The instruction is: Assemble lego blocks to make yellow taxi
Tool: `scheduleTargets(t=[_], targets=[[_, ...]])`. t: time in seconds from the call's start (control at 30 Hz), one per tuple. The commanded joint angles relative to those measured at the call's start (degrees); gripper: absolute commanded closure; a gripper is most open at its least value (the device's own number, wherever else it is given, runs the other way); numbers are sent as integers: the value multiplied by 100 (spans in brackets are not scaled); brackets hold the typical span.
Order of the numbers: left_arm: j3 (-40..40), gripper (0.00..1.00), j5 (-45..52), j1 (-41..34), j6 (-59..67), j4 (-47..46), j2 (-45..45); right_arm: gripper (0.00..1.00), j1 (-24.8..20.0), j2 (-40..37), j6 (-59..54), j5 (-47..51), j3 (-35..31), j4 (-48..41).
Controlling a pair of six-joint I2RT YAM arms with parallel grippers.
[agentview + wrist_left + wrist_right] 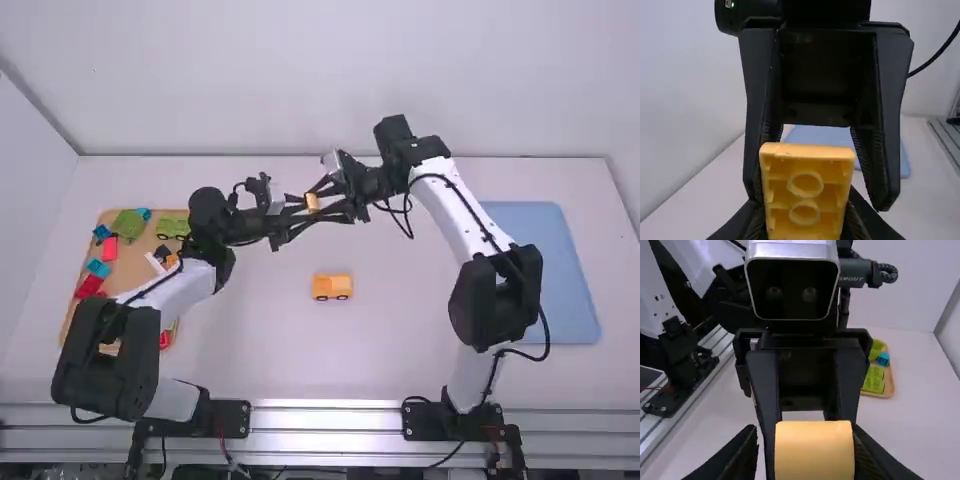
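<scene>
In the high view my left gripper (304, 206) and right gripper (321, 201) meet in the air beyond the table's middle, with a small yellow block (312, 203) between them. The left wrist view has my left gripper (802, 202) shut on the block (806, 192), whose face shows two round rings. In the right wrist view my right gripper (806, 432) is open around the same block (814, 450), a gap beside one finger. A yellow-orange car body (332, 287) with dark wheels sits on the table below, nearer the arm bases.
A wooden tray (142, 262) at the left holds green, red, blue and other pieces; the left arm crosses it. A blue mat (555, 265) lies at the right, partly behind the right arm.
</scene>
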Motion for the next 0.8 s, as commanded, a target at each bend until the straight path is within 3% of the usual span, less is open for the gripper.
scheduleTargets(t=[0.0, 0.37, 0.4, 0.5, 0.57, 0.6, 0.77], targets=[[149, 81, -28, -37, -2, 11, 39, 59, -50, 70, 79, -433, 153, 20], [149, 79, -26, -37, -4, 197, 39, 78, -76, 70, 68, -450, 153, 15], [149, 76, -26, -37, -4, 197, 39, 80, -83, 70, 70, -452, 153, 28], [149, 51, -26, -37, -4, 201, 39, 83, -81, 70, 72, -455, 153, 26], [149, 9, -24, -37, -4, 199, 39, 88, -81, 70, 74, -468, 153, 59], [149, 1, -28, -35, -2, 186, 39, 88, -87, 70, 72, -479, 153, 76], [146, 1, -369, -37, -4, -131, 39, 88, -260, 70, 85, -363, 343, 17]])
